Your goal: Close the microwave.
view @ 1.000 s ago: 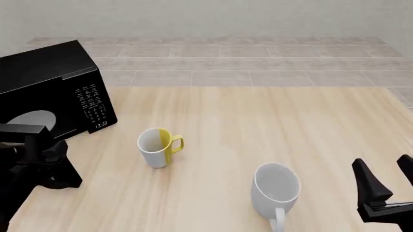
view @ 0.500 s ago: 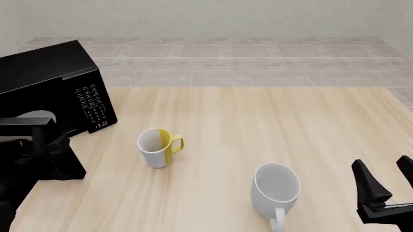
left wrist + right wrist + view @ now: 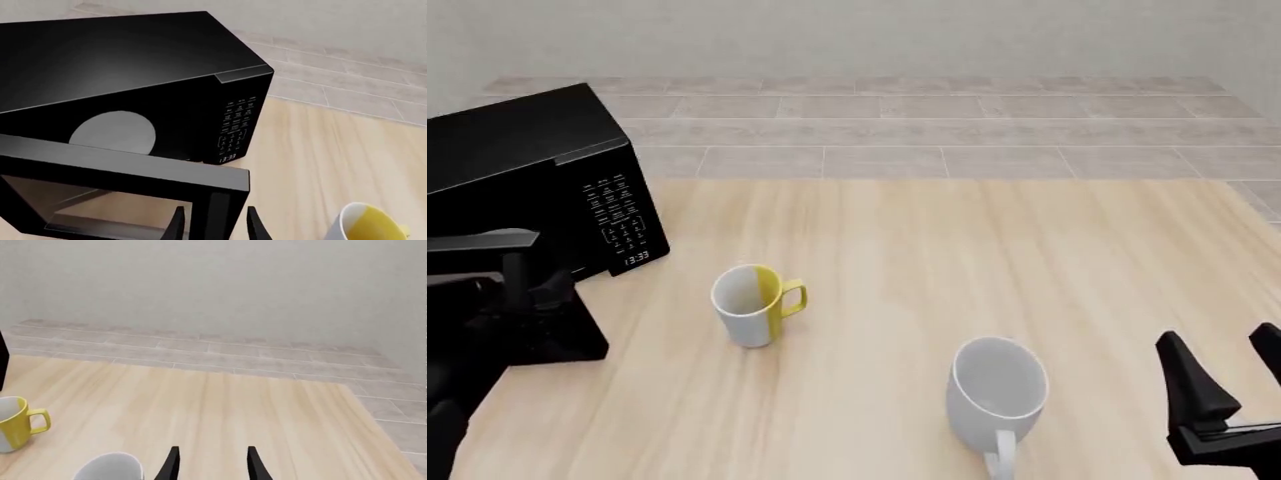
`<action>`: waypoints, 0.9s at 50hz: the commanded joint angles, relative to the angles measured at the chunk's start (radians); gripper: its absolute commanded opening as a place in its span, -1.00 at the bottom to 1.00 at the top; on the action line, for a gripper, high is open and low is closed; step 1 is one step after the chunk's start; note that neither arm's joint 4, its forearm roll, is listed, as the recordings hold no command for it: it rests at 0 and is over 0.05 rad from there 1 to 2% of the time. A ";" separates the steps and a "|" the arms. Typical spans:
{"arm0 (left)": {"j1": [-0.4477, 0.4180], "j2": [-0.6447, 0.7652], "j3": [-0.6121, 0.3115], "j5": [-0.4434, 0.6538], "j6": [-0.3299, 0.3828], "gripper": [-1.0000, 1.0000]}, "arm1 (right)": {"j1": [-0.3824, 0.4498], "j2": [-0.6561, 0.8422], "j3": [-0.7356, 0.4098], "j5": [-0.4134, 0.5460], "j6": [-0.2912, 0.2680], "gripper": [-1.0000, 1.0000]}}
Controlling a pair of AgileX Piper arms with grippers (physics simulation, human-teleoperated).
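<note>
The microwave (image 3: 521,160) is a glossy black box at the table's far left, with a white-marked keypad (image 3: 614,215) and a clock (image 3: 637,259). Its door (image 3: 481,242) stands partly open, swung out toward me. In the left wrist view the microwave (image 3: 133,65) shows the round turntable inside, and the door (image 3: 120,175) crosses in front. My left gripper (image 3: 215,227) is open with the door's free edge between its fingers; in the front view the left gripper (image 3: 534,290) is at that edge. My right gripper (image 3: 1228,390) is open and empty at the near right, also seen in the right wrist view (image 3: 212,465).
A yellow-and-white mug (image 3: 751,303) stands right of the microwave, also in the left wrist view (image 3: 370,225). A white mug (image 3: 998,395) stands near the front, left of my right gripper. The table's far edge meets a tiled floor.
My left gripper has moved forward toward the microwave, and the door has swung with it, now hiding the turntable in the front view. The right arm has not moved.
</note>
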 commanded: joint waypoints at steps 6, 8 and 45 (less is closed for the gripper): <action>0.009 0.111 -0.037 -0.001 0.021 1.00 | -0.001 -0.043 -0.002 0.042 -0.001 1.00; 0.011 0.116 -0.037 -0.007 0.020 1.00 | 0.000 -0.044 -0.004 0.046 0.000 1.00; 0.022 0.148 -0.091 0.022 0.041 1.00 | 0.012 -0.005 0.000 0.007 -0.013 1.00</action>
